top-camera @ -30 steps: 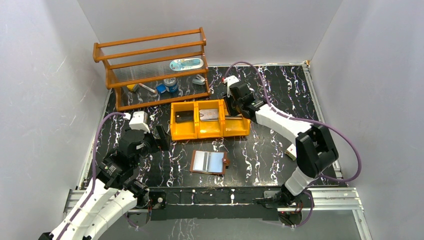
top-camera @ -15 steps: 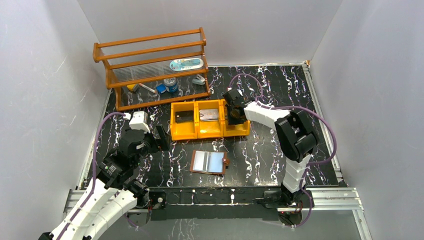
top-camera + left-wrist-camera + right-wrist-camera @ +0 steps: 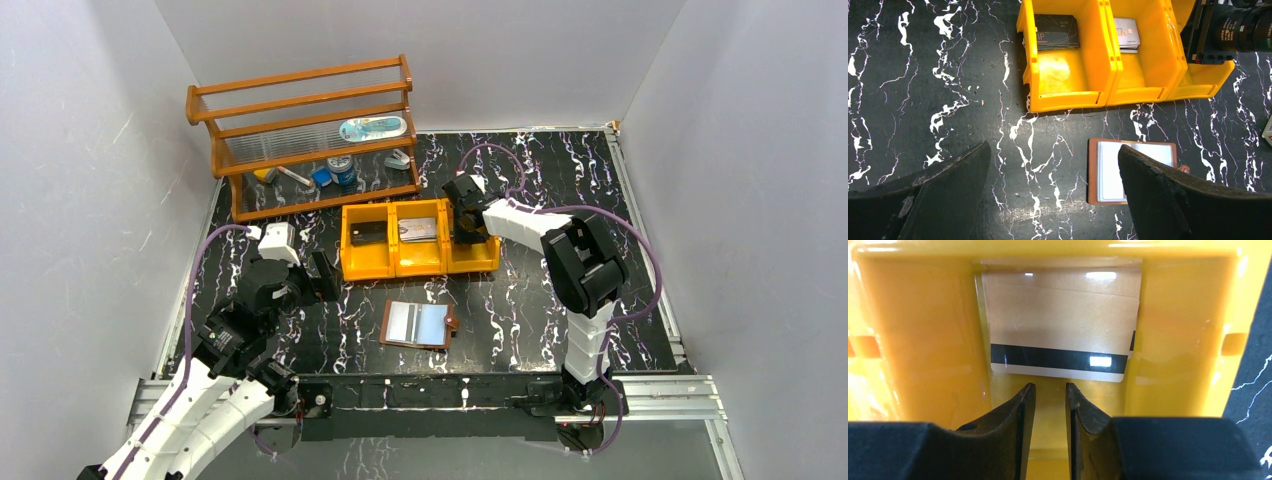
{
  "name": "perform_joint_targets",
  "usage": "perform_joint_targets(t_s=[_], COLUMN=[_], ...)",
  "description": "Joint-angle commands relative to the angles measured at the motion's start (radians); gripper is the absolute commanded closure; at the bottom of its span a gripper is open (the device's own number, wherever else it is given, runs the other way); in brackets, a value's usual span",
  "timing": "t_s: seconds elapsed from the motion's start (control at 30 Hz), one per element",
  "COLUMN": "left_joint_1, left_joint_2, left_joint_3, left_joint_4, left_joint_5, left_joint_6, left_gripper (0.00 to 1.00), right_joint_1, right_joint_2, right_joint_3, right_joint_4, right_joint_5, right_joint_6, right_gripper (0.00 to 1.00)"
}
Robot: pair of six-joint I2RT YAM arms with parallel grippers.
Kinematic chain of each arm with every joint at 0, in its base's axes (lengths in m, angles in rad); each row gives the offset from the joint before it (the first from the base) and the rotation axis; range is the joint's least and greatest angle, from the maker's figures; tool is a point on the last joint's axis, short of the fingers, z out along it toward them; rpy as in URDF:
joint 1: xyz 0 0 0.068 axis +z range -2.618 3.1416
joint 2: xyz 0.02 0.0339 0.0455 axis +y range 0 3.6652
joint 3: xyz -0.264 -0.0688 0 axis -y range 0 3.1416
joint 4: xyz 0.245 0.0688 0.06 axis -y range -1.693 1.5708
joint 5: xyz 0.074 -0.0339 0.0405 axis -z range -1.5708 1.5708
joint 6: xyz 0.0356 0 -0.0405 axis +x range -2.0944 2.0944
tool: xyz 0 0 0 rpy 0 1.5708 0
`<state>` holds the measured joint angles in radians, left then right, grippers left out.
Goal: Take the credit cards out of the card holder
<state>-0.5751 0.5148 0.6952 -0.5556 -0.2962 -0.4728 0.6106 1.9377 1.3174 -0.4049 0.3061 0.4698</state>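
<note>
Black marbled table carries the tray (image 3: pixel 420 268). Within the last second the right gripper (image 3: pixel 1049 390) has dipped into the tray's right bin, jaws narrowly apart and empty, with cards (image 3: pixel 1060 335) just ahead, probably delivered. The holder (image 3: pixel 418 324) lies open nearside of the tray, well apart. The left gripper (image 3: pixel 1053 148) hovers wide open left of the tray.

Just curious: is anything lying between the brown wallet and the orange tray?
No. Only bare black marbled tabletop separates the card holder from the orange tray, clearest in the left wrist view.
</note>
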Motion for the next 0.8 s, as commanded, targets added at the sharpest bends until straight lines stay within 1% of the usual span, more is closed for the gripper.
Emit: perform_joint_targets(t_s=[0.0, 0.33, 0.63, 0.77], left_joint_1=[0.003, 0.002, 0.002, 0.002], left_joint_2=[-0.009, -0.008, -0.006, -0.001], left_joint_3=[-0.005, -0.004, -0.004, -0.005], left_joint_4=[-0.013, -0.013, -0.012, -0.013], left_joint_5=[-0.014, -0.014, -0.013, -0.012], left_joint_6=[0.006, 0.007, 0.007, 0.007], left_gripper=[0.02, 0.02, 0.02, 0.02], right_joint_1=[-0.002, -0.002, -0.002, -0.002], right_joint_2=[0.007, 0.017, 0.001, -0.051], right_joint_3=[0.040, 0.019, 0.026, 0.028], right_joint_4=[0.050, 0.133, 0.112, 0.100], right_joint_5=[0.055, 0.079, 0.108, 0.055], right_joint_6=[0.014, 0.006, -0.018, -0.028], right_gripper=[0.63, 0.63, 0.61, 0.60])
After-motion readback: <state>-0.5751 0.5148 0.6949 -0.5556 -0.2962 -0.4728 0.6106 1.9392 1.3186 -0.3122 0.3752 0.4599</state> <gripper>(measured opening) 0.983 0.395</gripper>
